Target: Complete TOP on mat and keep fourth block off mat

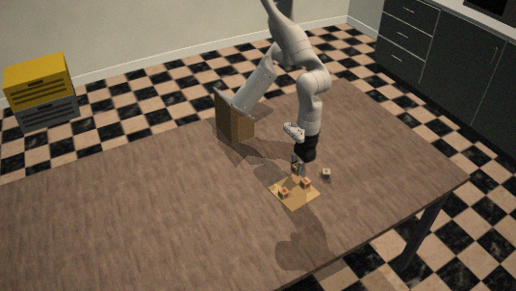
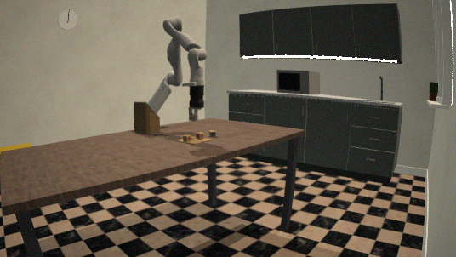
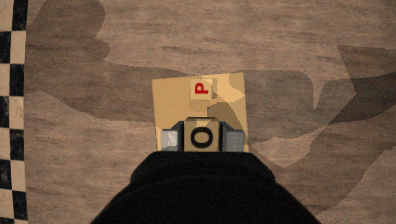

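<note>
You're looking at a kitchen. Dark grey base cabinets with drawers point(image 2: 323, 128) run under a pale countertop point(image 2: 315, 97) carrying a silver microwave point(image 2: 298, 82), matching dark wall cabinets point(image 2: 319, 31) above. Black-and-tan checkered tile floor point(image 2: 238, 213), long brown wooden table point(image 2: 106, 157), round wall clock point(image 2: 68, 19).

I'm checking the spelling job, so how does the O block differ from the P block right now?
The O block carries a black letter and is clamped in the gripper, above the mat. The P block carries a red letter and rests free on the mat. Both are small tan cubes, letter on top.
</note>
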